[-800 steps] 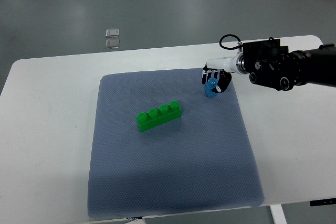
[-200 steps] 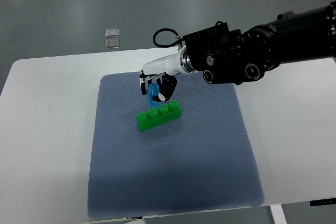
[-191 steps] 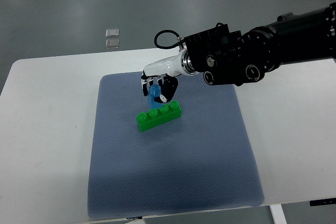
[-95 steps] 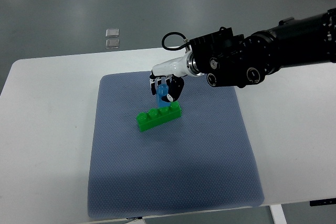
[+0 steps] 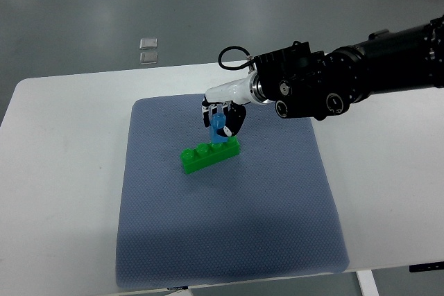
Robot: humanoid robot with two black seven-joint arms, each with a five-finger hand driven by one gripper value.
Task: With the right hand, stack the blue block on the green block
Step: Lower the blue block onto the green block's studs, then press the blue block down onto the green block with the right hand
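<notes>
Since half a second ago the right hand [image 5: 223, 117] has shifted a little to the right along the green block [image 5: 210, 154], carrying the blue block [image 5: 219, 130] with it, so the blue piece now sits over the green block's right half rather than near its middle.

At the far left, the white table [image 5: 62, 164] shows a broad bare strip between its rounded edge and the left border of the blue-grey mat [image 5: 229, 227]. Two small clear squares [image 5: 148, 50] lie on the grey floor beyond the table's back edge. The mat's left and near portions are open, with plenty of free surface in front of the green block, which lies slantwise (left end nearer the camera) in the mat's upper middle.

The blue block is upright, its lower edge touching or just above the studs of the green block; contact cannot be confirmed. The right hand's fingers [image 5: 214, 110] are curled around the blue block's upper part, gripping it from above. The black forearm [image 5: 361, 77] reaches in from the right edge, above the table's back right corner. Mat and table to the right are bare.
</notes>
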